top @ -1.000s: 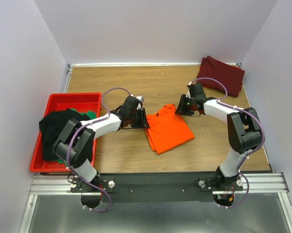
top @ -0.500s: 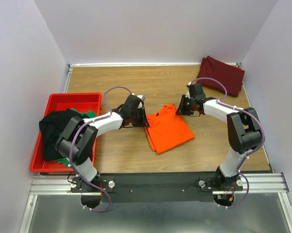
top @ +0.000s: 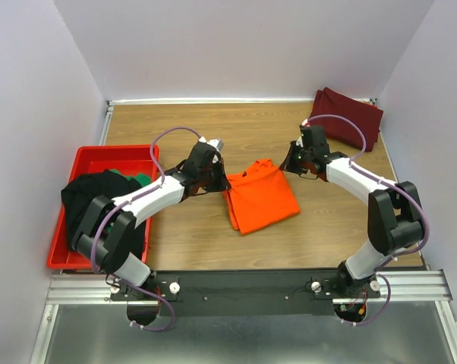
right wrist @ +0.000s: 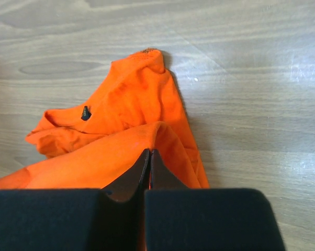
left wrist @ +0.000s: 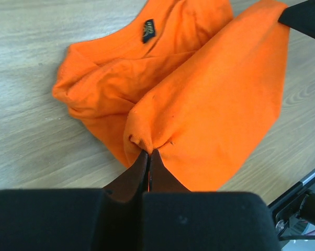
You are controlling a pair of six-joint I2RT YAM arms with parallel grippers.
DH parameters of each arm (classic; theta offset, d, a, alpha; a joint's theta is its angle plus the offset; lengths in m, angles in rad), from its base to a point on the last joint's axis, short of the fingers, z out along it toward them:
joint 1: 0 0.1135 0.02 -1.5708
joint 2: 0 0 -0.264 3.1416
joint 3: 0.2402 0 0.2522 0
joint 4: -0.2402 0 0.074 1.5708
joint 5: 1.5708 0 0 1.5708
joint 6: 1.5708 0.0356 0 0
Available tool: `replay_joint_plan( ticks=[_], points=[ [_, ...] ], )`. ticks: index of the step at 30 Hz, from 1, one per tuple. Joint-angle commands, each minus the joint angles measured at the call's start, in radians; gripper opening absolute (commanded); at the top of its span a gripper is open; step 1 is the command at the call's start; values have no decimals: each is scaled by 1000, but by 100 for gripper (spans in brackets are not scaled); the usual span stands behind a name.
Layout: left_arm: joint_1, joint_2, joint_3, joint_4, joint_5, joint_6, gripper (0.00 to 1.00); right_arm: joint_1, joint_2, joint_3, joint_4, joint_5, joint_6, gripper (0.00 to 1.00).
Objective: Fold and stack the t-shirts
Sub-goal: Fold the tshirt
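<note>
The bright orange t-shirt (top: 259,196) lies folded on the wooden table's middle, its collar label up in the wrist views. My left gripper (top: 222,184) is shut on a corner of its upper layer (left wrist: 147,149) at the shirt's left edge. My right gripper (top: 288,166) is shut on the fold's other corner (right wrist: 149,151) at the shirt's far right. Both hold the cloth lifted a little. The dark maroon t-shirt (top: 347,116) lies folded at the far right corner. Black (top: 88,203) and green (top: 140,179) shirts lie in the red bin.
The red bin (top: 115,155) stands at the table's left edge, partly over it. Grey walls enclose the table on three sides. The metal rail (top: 244,288) with both arm bases runs along the near edge.
Both grippers, now shut on the orange shirt, have moved toward the far side. The shirt's held edge rose and shifted with them, and its shape on the table changed slightly.
</note>
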Motion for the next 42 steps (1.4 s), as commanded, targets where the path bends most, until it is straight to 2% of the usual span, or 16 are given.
replay_joint_plan(
  ticks=[1,5,10,15,19,21,26,34,42],
  points=[
    [8,-40,17,-30,-50,20,0,7,-35,-23,44,27,15,6],
    [27,-43,23,-27,-55,18,0,6,-46,-28,96,19,29,6],
    [95,-21,39,-8,-63,24,0,6,4,55,186,-24,52,6],
    [201,118,64,50,-39,32,0,6,229,207,289,-116,88,6],
    [249,279,95,103,17,-8,0,12,428,357,297,-157,101,7],
    [263,310,89,130,34,-31,0,12,500,409,297,-171,109,6],
    [264,347,85,136,22,-51,0,13,550,433,297,-179,120,7],
    [217,309,28,134,40,-43,0,15,433,235,301,-124,120,6],
    [108,195,-76,130,56,-55,0,13,151,-109,288,-33,127,6]
  ],
)
